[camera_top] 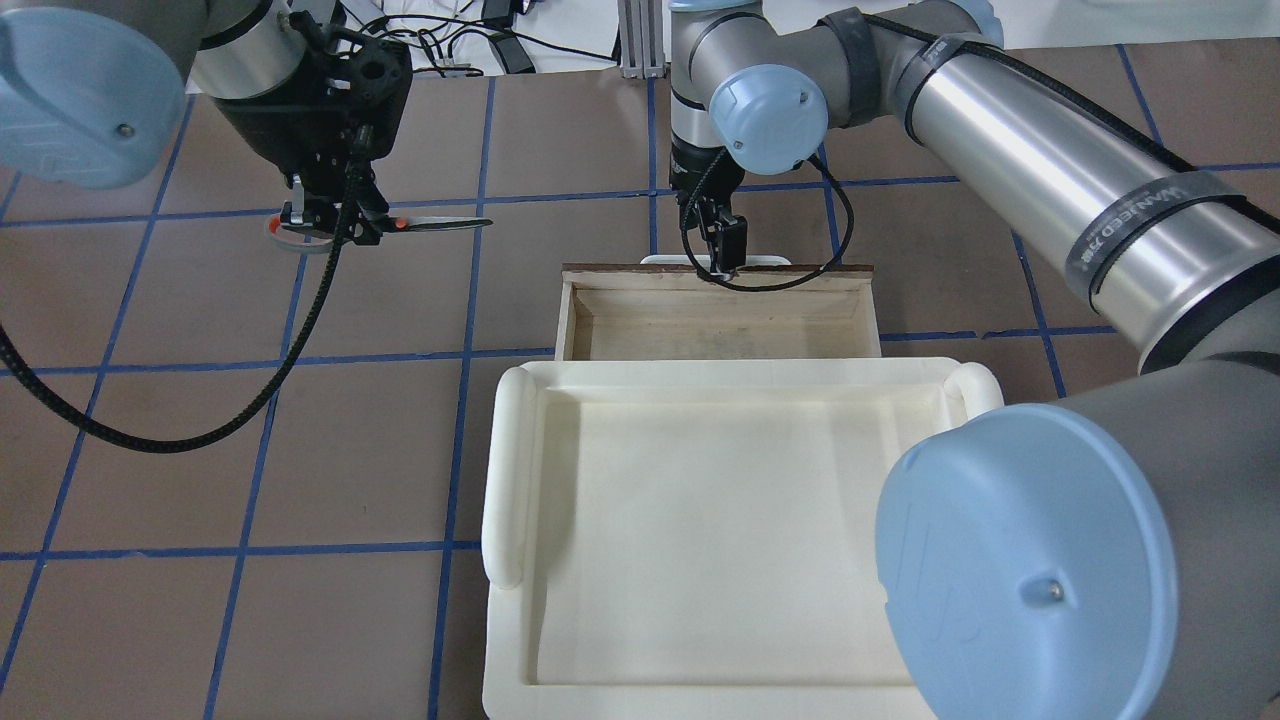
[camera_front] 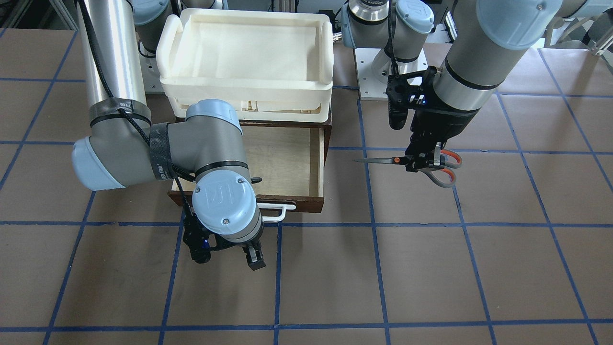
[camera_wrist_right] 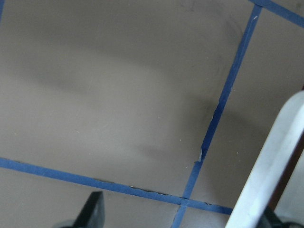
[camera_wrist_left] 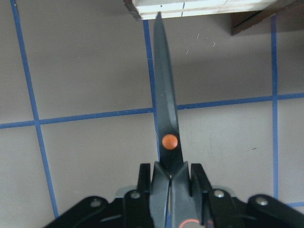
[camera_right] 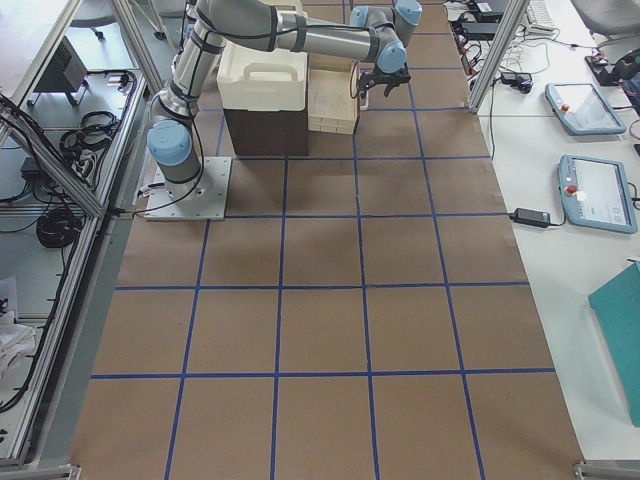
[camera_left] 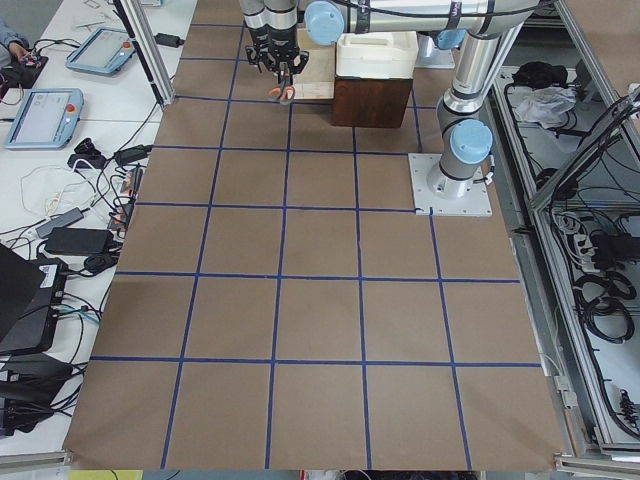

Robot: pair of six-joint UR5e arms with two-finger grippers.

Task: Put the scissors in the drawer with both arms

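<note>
The scissors (camera_front: 383, 160) hang level above the table, blades pointing toward the drawer; they also show in the overhead view (camera_top: 440, 223) and the left wrist view (camera_wrist_left: 164, 109). My left gripper (camera_front: 421, 160) (camera_top: 330, 215) (camera_wrist_left: 171, 183) is shut on them just behind the orange pivot dot. The drawer (camera_front: 282, 158) (camera_top: 720, 325) stands pulled open, its pale inside bare. My right gripper (camera_front: 239, 251) (camera_top: 722, 250) (camera_wrist_right: 183, 216) is open, right at the white bar handle (camera_front: 275, 213) (camera_wrist_right: 270, 175), not gripping it.
A white foam tray (camera_front: 244, 81) (camera_top: 510, 460) sits on top of the dark brown cabinet behind the open drawer. Brown table with blue tape grid lies all around. My right arm's elbow (camera_front: 210, 139) hangs over part of the drawer.
</note>
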